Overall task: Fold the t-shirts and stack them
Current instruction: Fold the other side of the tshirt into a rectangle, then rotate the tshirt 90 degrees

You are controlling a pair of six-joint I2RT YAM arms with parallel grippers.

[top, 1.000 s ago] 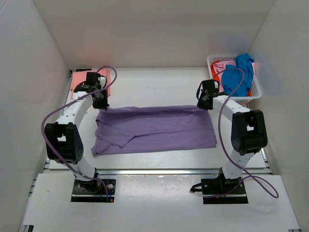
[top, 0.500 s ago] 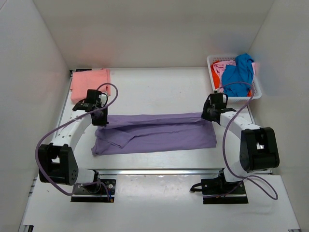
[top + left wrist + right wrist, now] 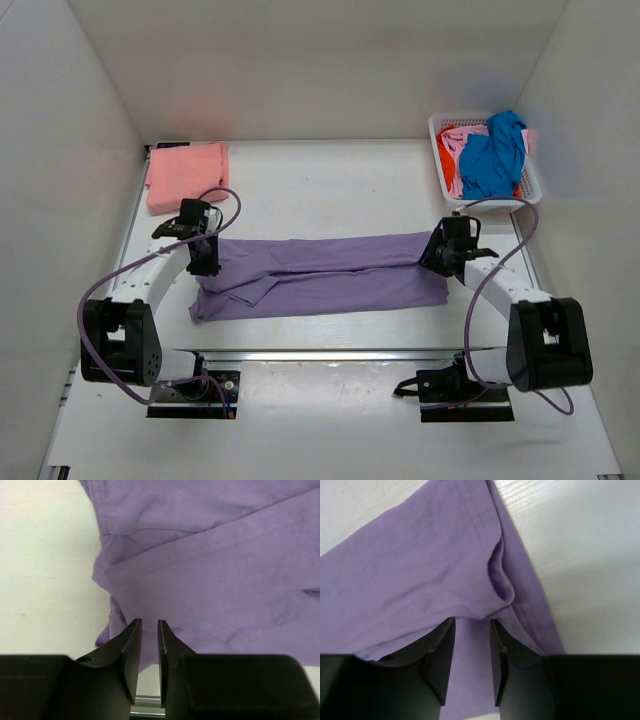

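Both arms reach low over the surface point(image 3: 330, 190), elbows folded back near their bases and forearms angled inward. The left gripper point(image 3: 206, 260) meets the left end of the purple shirt point(image 3: 320, 275), its jaws slightly parted and no longer pinching the folded cloth edge, and the right gripper point(image 3: 438, 256) meets the right end, its jaws likewise parted over a bunched hem. The shirt lies stretched crosswise between them as a long band, its upper layer doubled over the lower
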